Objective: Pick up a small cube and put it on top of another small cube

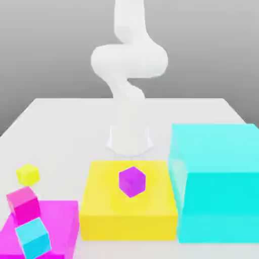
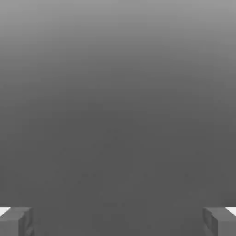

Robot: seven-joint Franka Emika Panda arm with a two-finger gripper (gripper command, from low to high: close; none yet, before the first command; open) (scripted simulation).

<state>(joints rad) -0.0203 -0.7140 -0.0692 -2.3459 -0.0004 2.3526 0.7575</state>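
My pincer [image 2: 118,221] is spread wide, holding nothing. The small yellow cube [image 1: 28,174] sits on the bare counter [image 1: 60,126] at eight o'clock, near its edge, just beyond the magenta slab [image 1: 55,222].

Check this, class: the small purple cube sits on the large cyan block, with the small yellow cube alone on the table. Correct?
Not quite. In the exterior view the small purple cube sits on the large flat yellow block, not the large cyan block. The small yellow cube is indeed alone on the table.
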